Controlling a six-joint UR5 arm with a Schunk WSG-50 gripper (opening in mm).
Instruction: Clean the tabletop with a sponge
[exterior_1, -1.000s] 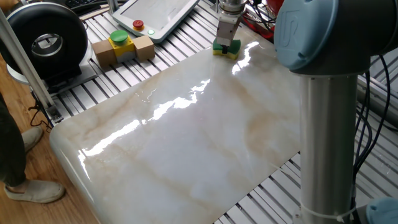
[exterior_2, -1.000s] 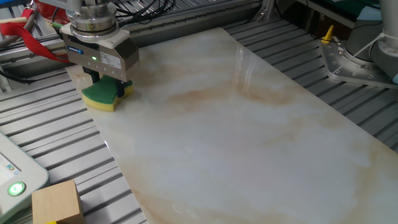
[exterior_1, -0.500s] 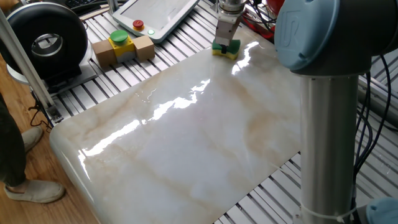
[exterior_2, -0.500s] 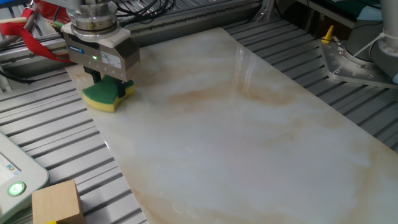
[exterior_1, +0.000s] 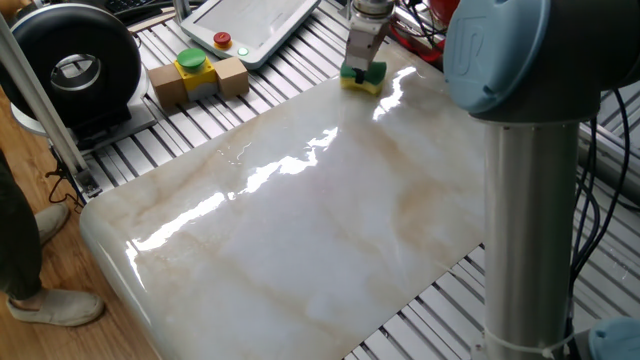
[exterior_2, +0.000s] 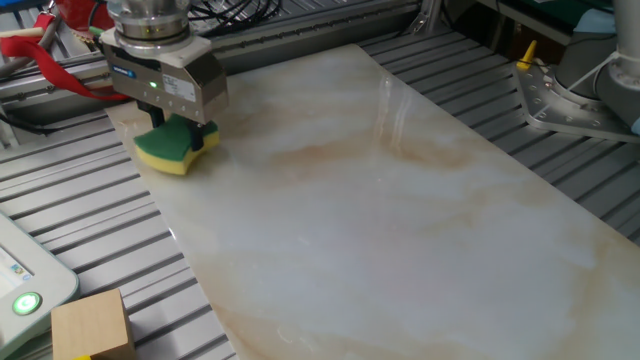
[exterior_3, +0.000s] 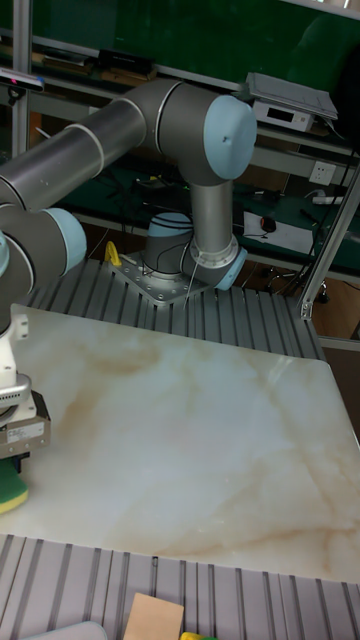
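- Currently the gripper (exterior_2: 170, 128) clamps the sponge (exterior_2: 172, 147) at the tabletop's (exterior_2: 400, 220) corner.
- Pressing flat and sweeping in overlapping passes across the slab should wipe best.

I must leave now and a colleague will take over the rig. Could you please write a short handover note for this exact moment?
Gripper: shut on the sponge, green side up, yellow foam down.
Sponge: held just above a corner of the tabletop, close to the edge beside the ribbed metal slats; in the tall fixed view it is at the slab's left edge.
Done: sponge grasped and brought over the marble.
Left: nearly the whole slab lies beyond the sponge; no wipe marks can be seen, so how much is already wiped cannot be told.
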